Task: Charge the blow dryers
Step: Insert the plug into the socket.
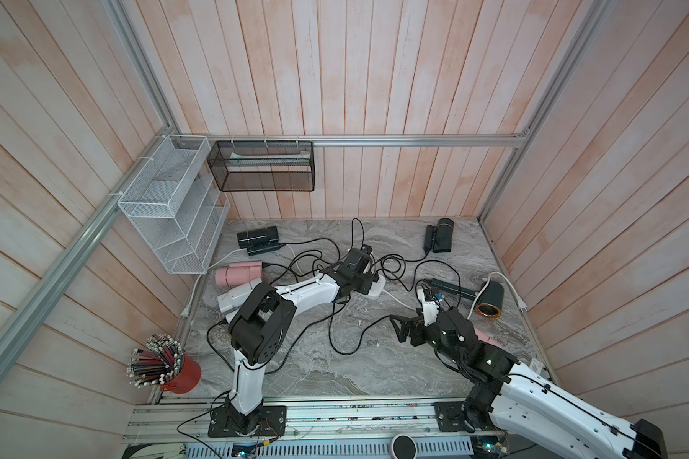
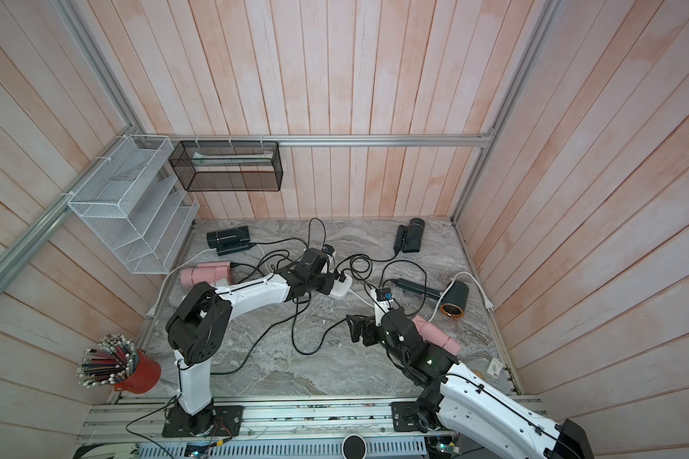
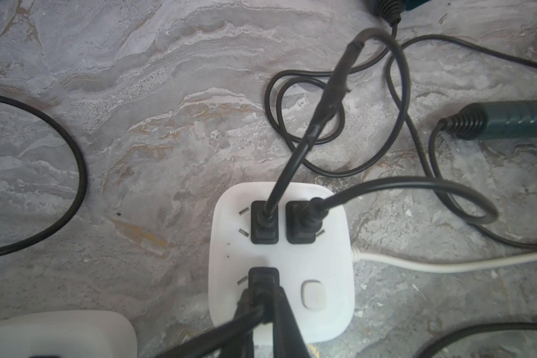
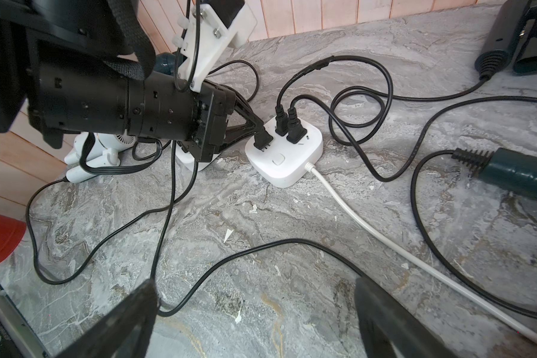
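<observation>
My left gripper (image 3: pixel 262 297) is shut on a black plug (image 3: pixel 263 276) at the near socket of a white square power strip (image 3: pixel 332 279). Two other black plugs (image 4: pixel 287 124) sit in the strip's far sockets. In the right wrist view the held plug (image 4: pixel 262 138) stands on the strip with its prongs partly showing. My right gripper (image 4: pixel 255 310) hovers open over bare marble, nothing between its fingers. Blow dryers lie around: black ones (image 1: pixel 257 237) (image 1: pixel 440 234), a pink one (image 1: pixel 237 273), a light grey one (image 1: pixel 235 298), a dark one with a copper rim (image 1: pixel 490 300), and a pink one (image 2: pixel 434 332) beside my right arm.
A second white power strip (image 3: pixel 59 334) lies close beside the first. Black cords loop across the marble top (image 1: pixel 335 369). A white cord (image 4: pixel 385 238) runs off from the strip. A red cup of pencils (image 1: pixel 176 369), a white wire rack (image 1: pixel 168 210) and a black mesh basket (image 1: pixel 263 167) line the left and back.
</observation>
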